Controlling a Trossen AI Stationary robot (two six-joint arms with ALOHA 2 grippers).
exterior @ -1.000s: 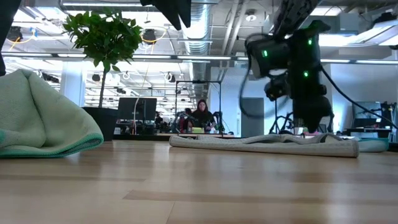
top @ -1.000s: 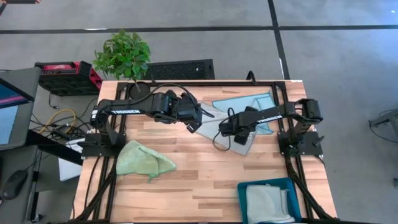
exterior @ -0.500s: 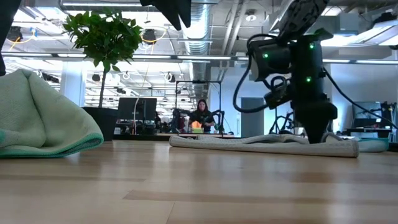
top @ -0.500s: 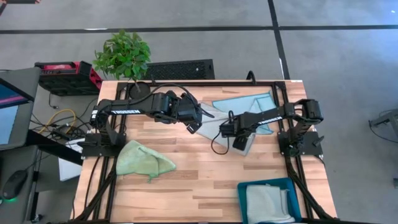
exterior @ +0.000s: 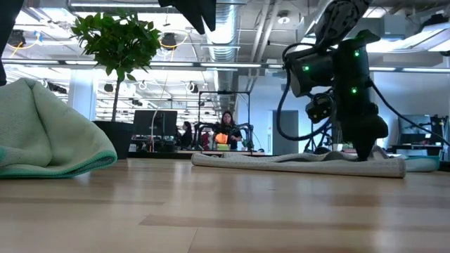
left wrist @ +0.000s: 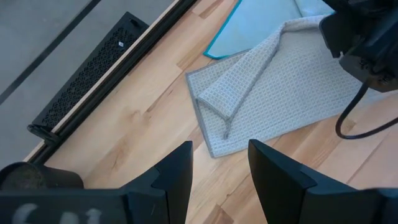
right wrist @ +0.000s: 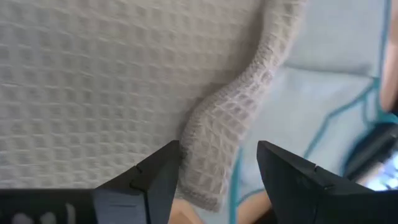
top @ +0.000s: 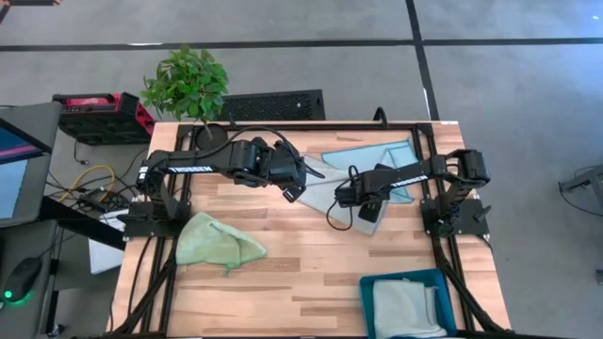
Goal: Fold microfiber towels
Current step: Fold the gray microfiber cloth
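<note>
A grey waffle-weave towel lies flat at the table's far middle, partly folded over on itself, with one edge overlapping a light blue towel. My right gripper is open and low over the grey towel's right part. Its fingers stand on either side of a raised fold. My left gripper is open and empty, hovering off the towel's left corner. A light green towel lies bunched at the near left. My right gripper points down with its fingers on either side of the grey towel's raised fold, across it. In the low view its tips reach the towel's level. I cannot tell whether they touch the cloth. The towel lies on the table.
A teal bin with a pale cloth in it stands at the near right. A potted plant stands at the far left corner. Black frame rails run along the table's left and right sides. Bare wood lies in the near middle.
My right gripper has come down onto the grey towel and has shifted a little. The towel lies as before.
</note>
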